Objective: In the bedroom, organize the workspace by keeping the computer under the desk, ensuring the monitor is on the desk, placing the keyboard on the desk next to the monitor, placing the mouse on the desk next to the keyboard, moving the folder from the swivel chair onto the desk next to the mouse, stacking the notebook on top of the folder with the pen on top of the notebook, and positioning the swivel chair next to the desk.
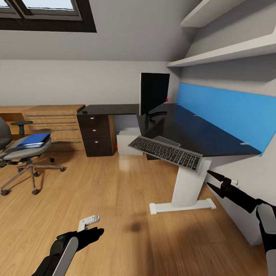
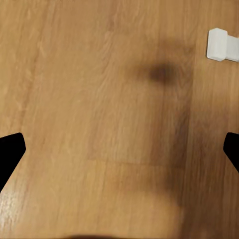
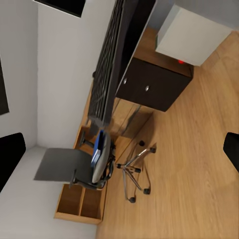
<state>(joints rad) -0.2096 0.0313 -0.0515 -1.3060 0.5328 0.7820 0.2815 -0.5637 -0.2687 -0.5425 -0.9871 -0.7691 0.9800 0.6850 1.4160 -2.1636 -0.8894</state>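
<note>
Black and bare, the right gripper (image 1: 213, 181) sits at the lower right of the frame, its two fingers spread wide with nothing between them, aimed up toward the keyboard (image 1: 165, 152). The left gripper (image 1: 92, 233) hangs low at the bottom left over the plank floor (image 1: 115, 199), also spread and holding nothing. The keyboard lies skewed, hanging over the near edge of the desk (image 1: 199, 132) in mid-frame, with the monitor (image 1: 154, 93) standing farther back. I'd reckon the job in hand is seating that keyboard properly: come at its overhanging end level, close on the thin frame, not the keys, then slide it back beside the monitor without tipping it off. The folder (image 1: 33, 140) waits on the chair (image 1: 19, 151) at the left edge, the computer (image 1: 128, 142) under the desk
</note>
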